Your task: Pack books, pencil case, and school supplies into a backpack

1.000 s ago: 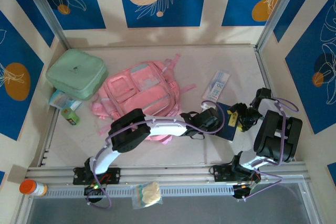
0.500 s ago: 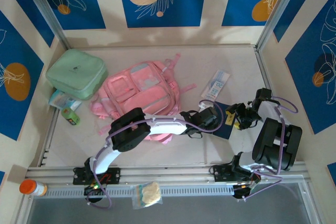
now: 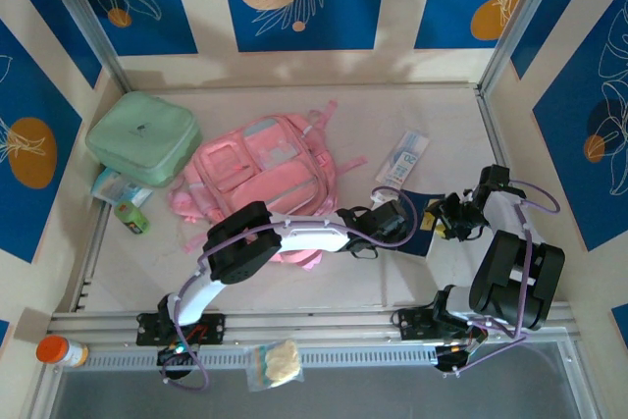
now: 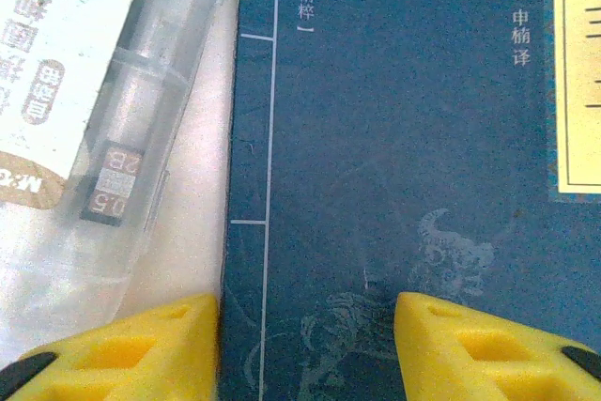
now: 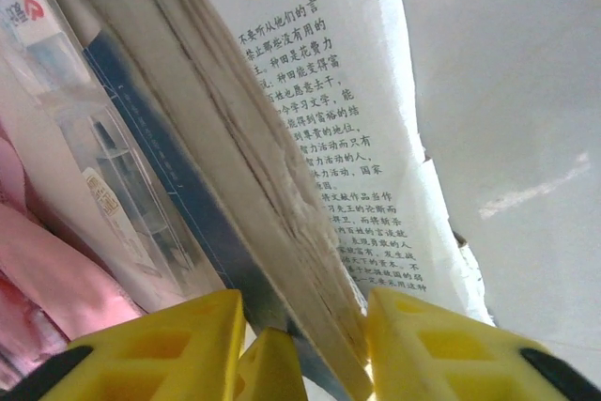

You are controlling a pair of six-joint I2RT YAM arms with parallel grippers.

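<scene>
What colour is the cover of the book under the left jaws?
The book is dark navy blue with thin pale lines; the left wrist view shows it best.

From above, the dark blue book (image 3: 424, 240) is partly covered by the left gripper (image 3: 404, 223) and the right gripper (image 3: 446, 223). There I cannot see how the jaws stand. The left arm (image 3: 294, 235) hides the near edge of the backpack (image 3: 257, 169). In the left wrist view the book is cut off at top, right and bottom. Its pale label (image 4: 577, 72) runs out on the right, and the pencil case (image 4: 75, 91) is cropped at left and top. In the right wrist view the pencil case and the pink fabric are blurred. The fingers (image 5: 160, 345) are cut by the lower edge, and I cannot tell whether they press the pages.
</scene>
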